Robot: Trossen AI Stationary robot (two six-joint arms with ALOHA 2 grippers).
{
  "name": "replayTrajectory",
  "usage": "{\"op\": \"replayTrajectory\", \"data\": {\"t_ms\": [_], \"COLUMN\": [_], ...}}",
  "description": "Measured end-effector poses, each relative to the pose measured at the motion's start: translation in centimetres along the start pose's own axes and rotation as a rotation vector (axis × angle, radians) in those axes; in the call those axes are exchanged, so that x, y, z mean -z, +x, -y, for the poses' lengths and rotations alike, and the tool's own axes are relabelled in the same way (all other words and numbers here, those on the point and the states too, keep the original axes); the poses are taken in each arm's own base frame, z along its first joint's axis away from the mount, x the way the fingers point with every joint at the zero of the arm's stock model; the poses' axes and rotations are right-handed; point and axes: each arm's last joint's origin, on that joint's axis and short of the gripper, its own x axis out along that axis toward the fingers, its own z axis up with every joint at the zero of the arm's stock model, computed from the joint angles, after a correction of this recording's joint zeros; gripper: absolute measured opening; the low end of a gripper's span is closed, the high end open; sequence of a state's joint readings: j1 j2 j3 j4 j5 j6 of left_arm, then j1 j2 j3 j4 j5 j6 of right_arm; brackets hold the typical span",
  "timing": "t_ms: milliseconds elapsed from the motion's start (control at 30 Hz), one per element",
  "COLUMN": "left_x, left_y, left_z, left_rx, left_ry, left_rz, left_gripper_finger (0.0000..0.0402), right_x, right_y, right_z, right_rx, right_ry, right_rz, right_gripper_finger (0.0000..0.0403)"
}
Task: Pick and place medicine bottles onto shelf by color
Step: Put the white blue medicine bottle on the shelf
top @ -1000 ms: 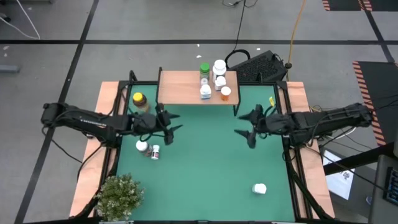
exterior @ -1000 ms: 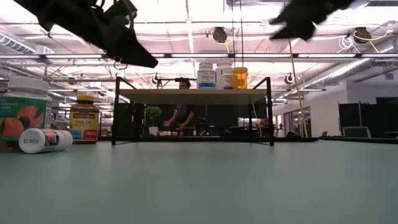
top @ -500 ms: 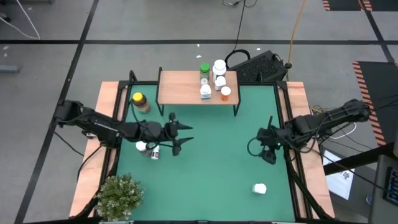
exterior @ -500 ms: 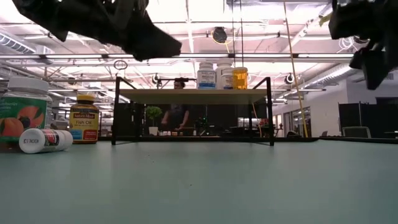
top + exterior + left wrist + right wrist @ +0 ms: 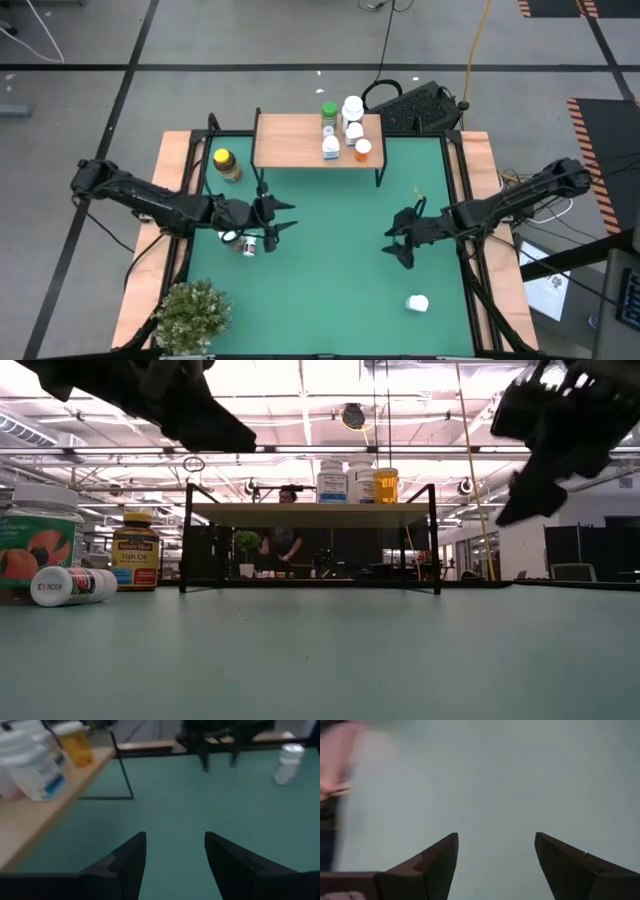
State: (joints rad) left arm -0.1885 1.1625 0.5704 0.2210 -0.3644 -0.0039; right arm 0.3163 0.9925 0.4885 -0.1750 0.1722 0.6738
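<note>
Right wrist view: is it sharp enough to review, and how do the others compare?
Right wrist view: smeared, mostly bare green mat past the open right end effector. Left wrist view: soft, the white-capped bottles on the light-wood shelf blur. Low view: bright ceiling lights leave both arms as dark silhouettes. High view: evenly lit and crisp.

Green mat (image 5: pixel 330 240), light-wood shelf (image 5: pixel 290 142)

Open green mat (image 5: pixel 330 240) mid-table, shelf (image 5: pixel 300 142) left half bare
</note>
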Motion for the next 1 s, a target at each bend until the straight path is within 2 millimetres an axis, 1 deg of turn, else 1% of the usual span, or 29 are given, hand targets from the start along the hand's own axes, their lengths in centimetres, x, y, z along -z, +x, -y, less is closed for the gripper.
{"op": "replayTrajectory", "data": {"t_ms": [33, 100, 167, 233, 333, 400, 500, 633, 733, 833, 1000], "left_x": [0.2, 0.5, 0.8, 1.1, 1.4, 1.5, 1.6, 2.0, 2.4, 2.8, 3.1], "left_y": [-0.1, -0.2, -0.5, -0.8, -1.3, -1.7, -2.2, -2.6, -2.7, -2.6, -2.2], "left_z": [0.2, 0.7, 1.2, 1.9, 3.0, 3.8, 4.7, 6.0, 6.7, 7.2, 7.4], "left_rx": [0.012, 0.033, 0.053, 0.08, 0.123, 0.151, 0.187, 0.21, 0.203, 0.186, 0.18], "left_ry": [0.001, -0.004, -0.019, -0.027, -0.037, -0.043, -0.076, -0.084, -0.07, -0.066, -0.061], "left_rz": [-0.014, -0.045, -0.069, -0.097, -0.122, -0.126, -0.127, -0.142, -0.149, -0.158, -0.166], "left_gripper_finger": [0.0204, 0.0205, 0.0205, 0.0205, 0.0205, 0.0205, 0.0205, 0.0205, 0.0205, 0.0205, 0.0205], "right_x": [0.0, -0.1, -0.2, -0.4, -0.9, -1.0, -1.5, -2.0, -1.9, -1.2, 0.7], "right_y": [0.1, 0.3, 0.8, 1.5, 2.2, 2.3, 1.5, -0.4, -1.9, -2.8, -3.6], "right_z": [-0.2, -1.1, -2.4, -3.9, -6.2, -7.7, -10.3, -13.4, -15.0, -15.8, -15.8], "right_rx": [0.048, 0.101, 0.103, 0.068, 0.041, 0.055, 0.108, 0.221, 0.275, 0.274, 0.267], "right_ry": [0.016, -0.009, -0.066, -0.119, -0.172, -0.218, -0.279, -0.332, -0.315, -0.249, -0.037], "right_rz": [0.008, 0.062, 0.107, 0.14, 0.13, 0.074, -0.04, -0.171, -0.257, -0.351, -0.54], "right_gripper_finger": [0.0245, 0.0223, 0.02, 0.0181, 0.0165, 0.0161, 0.016, 0.016, 0.016, 0.016, 0.0171]}}
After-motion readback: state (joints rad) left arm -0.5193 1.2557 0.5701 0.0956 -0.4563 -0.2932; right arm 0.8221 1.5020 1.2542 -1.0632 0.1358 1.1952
